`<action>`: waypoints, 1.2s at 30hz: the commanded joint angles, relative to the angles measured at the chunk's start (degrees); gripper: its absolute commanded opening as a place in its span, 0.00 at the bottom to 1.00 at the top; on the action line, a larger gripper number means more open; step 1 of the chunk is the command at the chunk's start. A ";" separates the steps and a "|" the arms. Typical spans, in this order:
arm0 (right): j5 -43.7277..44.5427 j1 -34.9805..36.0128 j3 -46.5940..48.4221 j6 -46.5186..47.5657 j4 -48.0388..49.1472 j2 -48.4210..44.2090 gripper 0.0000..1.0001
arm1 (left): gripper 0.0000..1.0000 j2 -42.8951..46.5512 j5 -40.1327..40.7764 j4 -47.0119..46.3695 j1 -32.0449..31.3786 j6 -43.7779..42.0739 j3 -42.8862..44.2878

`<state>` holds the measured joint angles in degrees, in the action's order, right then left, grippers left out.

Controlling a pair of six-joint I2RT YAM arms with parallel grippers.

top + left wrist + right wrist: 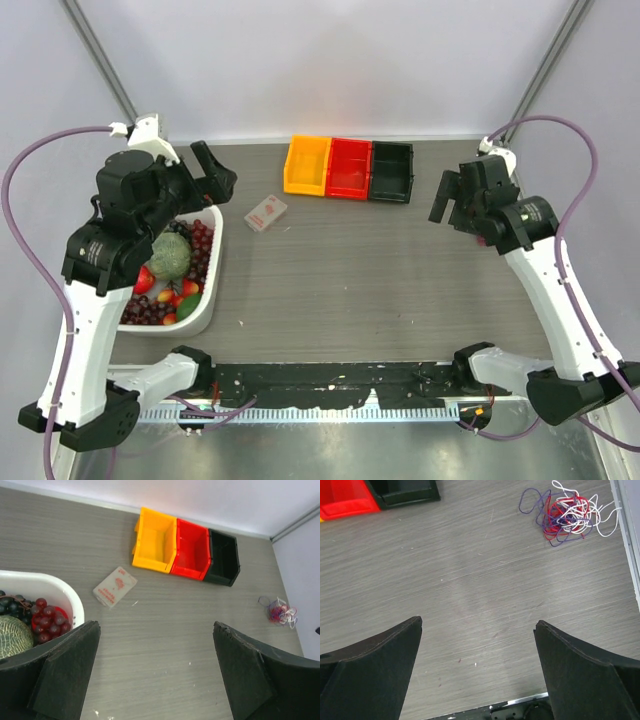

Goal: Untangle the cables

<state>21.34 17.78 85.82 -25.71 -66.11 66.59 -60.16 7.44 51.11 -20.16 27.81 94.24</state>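
from above, the cables [567, 512] are almost wholly hidden under the right arm [560, 290]; the wrist views show one red, white and purple knot lying at the grey counter's [350, 270] three o'clock side, near a pale wall [306, 580]. left hand [155, 670] and right hand [477, 665] both gape wide, holding nothing, touching nothing.

A lab: white enclosure walls [330, 60] around a gray table [350, 270].
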 commanded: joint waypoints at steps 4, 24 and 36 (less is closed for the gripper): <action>7.57 -4.76 -8.92 -1.70 16.01 5.02 0.98 | 1.00 -1.71 -4.53 10.48 -0.14 0.83 0.60; -4.37 -32.90 2.51 1.54 29.29 43.53 0.85 | 1.00 5.84 -20.09 13.93 -0.14 7.08 -6.08; -13.26 -27.11 -10.14 -0.74 31.22 42.05 0.77 | 1.00 9.10 -26.95 8.83 -0.14 8.13 -7.13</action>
<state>11.62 -12.73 77.58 -25.82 -34.54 111.85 -50.83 -15.90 63.57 -20.18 35.48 86.96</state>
